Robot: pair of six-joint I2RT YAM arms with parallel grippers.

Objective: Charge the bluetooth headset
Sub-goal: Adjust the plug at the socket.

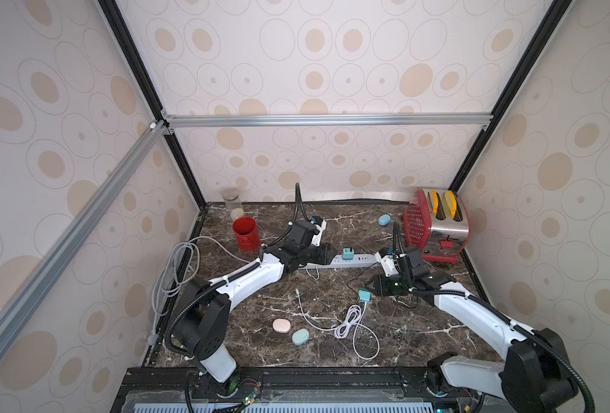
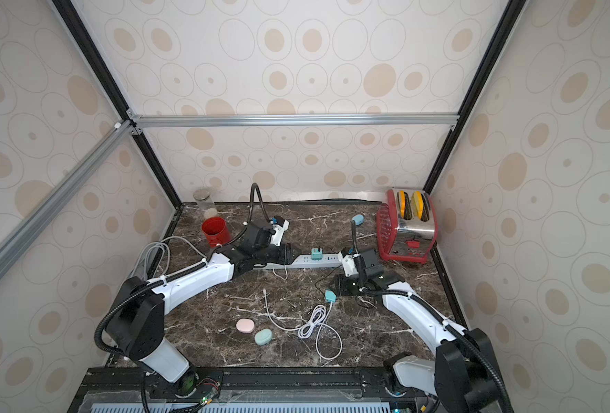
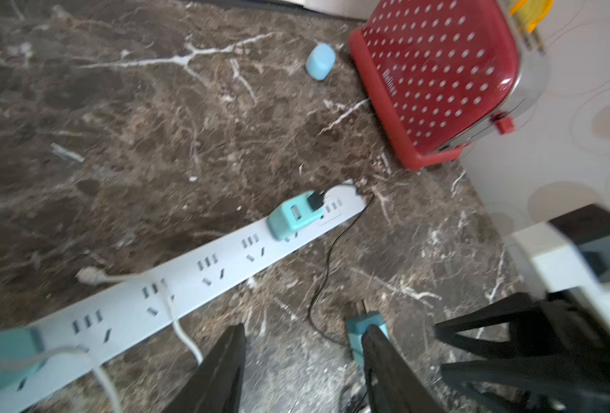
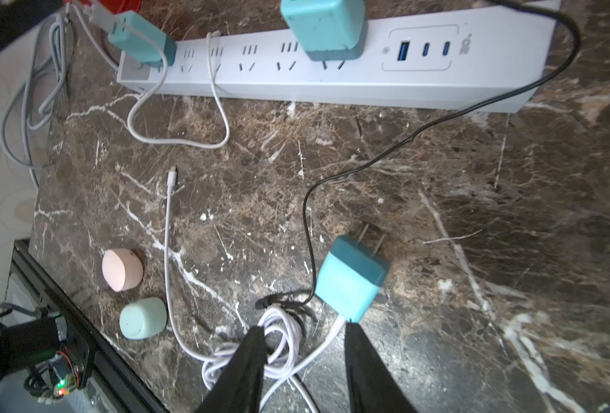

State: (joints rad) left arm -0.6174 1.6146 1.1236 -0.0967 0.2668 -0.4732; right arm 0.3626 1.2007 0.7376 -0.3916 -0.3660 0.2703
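Two jaws of the right gripper (image 4: 305, 329) stand apart and clamp nothing; the loose teal charger (image 4: 351, 277) lies on its side just past one fingertip (image 4: 360, 357), prongs pointing away, its white cable (image 1: 346, 323) coiled beside it. Toward the front edge, at the lower centre of both top views, the pink headset case (image 1: 281, 325) and the green headset case (image 1: 300, 337) sit side by side on the marble table (image 1: 403, 339), well apart from either gripper; each is a small, closed, rounded pebble, and the cable's straight run passes just beside the green one. The right wrist view shows that cable's free plug plainly, a mere thin line in the top views. Farther back, the left gripper (image 3: 305, 329) hangs released near the white power strip (image 3: 189, 275), where a second teal charger (image 3: 294, 214) is plugged in with a black cable (image 4: 414, 134). The right wrist view misses the blue headset case (image 3: 320, 61), which the left wrist view catches beside the red toaster (image 3: 435, 82); in both top views it lies right of centre
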